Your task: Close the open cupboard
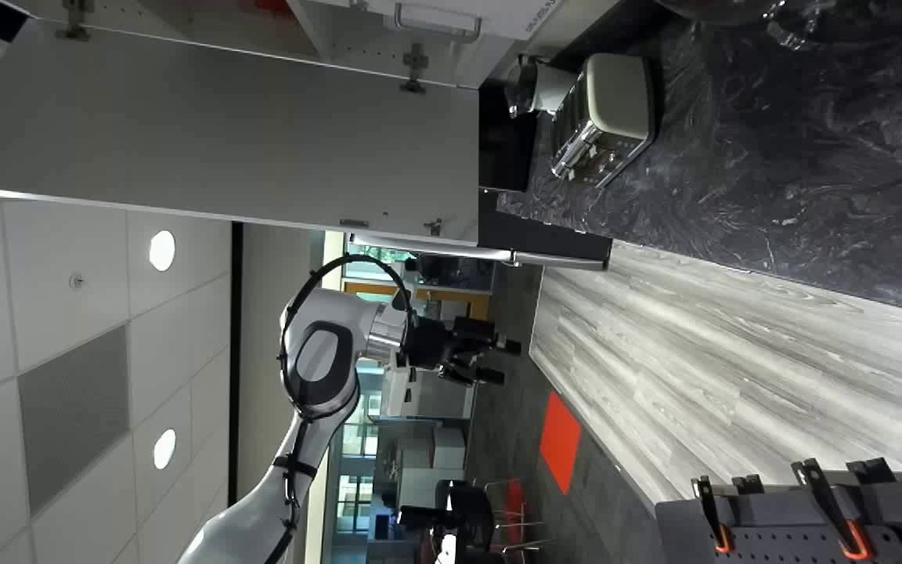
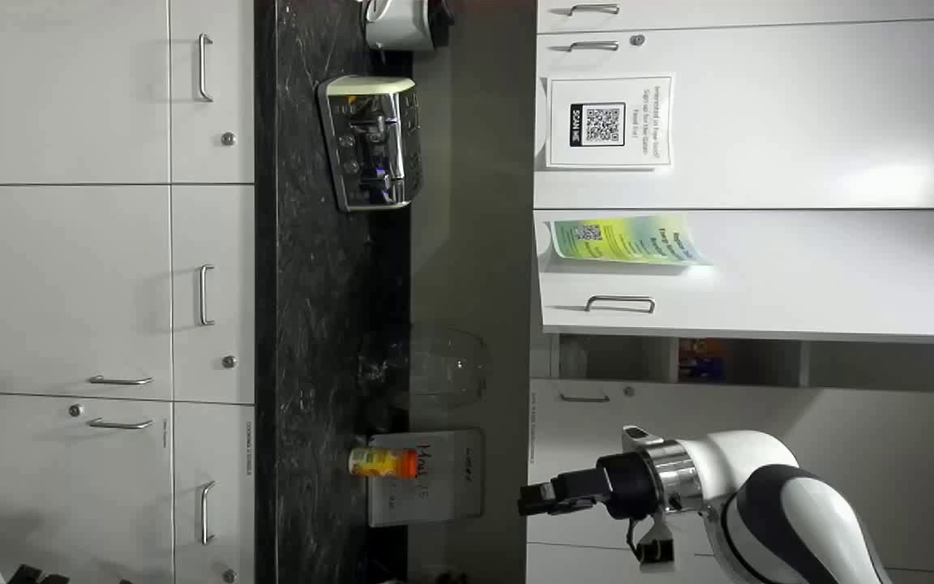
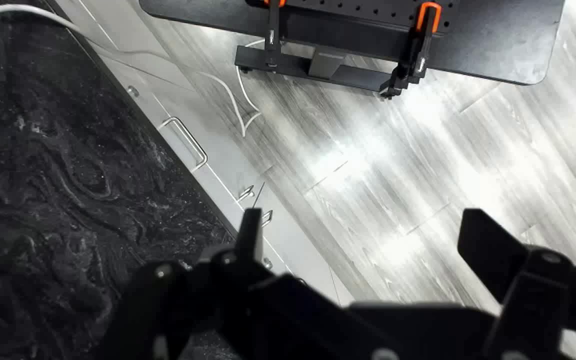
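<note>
The cupboard's door [image 1: 208, 133] stands swung open in both exterior views, which are turned sideways. Its inner face is plain light grey, with small metal fittings near its edge. Its outer face [image 2: 824, 276] carries a metal handle and a green flyer. Shelves inside the cupboard [image 2: 759, 365] show past the door edge. My gripper [image 1: 504, 360] points down and is apart from the door, out in front of the cupboards. It also shows in an exterior view [image 2: 525, 500]. In the wrist view my gripper [image 3: 363, 230] is open and empty, its fingers wide apart above the floor.
A black marbled counter [image 1: 772, 157] runs below the cupboards, with a toaster [image 2: 374, 142], a glass vessel [image 2: 447, 365] and an orange-capped container [image 2: 383, 462]. Another white door [image 2: 678, 405] is behind my arm. A black cart [image 3: 498, 50] with orange clamps stands over the floor.
</note>
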Controlling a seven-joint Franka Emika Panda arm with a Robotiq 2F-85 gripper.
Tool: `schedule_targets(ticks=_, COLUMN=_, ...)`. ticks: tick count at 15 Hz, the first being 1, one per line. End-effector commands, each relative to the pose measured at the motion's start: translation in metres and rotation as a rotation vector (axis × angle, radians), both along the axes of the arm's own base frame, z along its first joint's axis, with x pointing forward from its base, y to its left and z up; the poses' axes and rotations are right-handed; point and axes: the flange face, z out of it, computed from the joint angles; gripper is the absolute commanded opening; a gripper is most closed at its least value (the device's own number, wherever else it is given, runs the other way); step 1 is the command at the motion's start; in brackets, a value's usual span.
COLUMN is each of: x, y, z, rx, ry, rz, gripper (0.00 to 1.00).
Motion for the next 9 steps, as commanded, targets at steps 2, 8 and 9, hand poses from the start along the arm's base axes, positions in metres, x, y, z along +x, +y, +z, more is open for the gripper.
schedule_targets(ticks=2, x=0.000, y=0.000, z=0.001, rx=0.000, ry=0.001, rz=0.000, gripper=1.00)
schedule_targets(ticks=8, x=0.002, y=0.011, z=0.003, rx=-0.017, ry=-0.050, rz=0.025, gripper=1.00)
schedule_targets(ticks=9, x=0.004, y=0.017, z=0.004, rx=-0.026, ry=-0.076, rz=0.037, gripper=1.00)
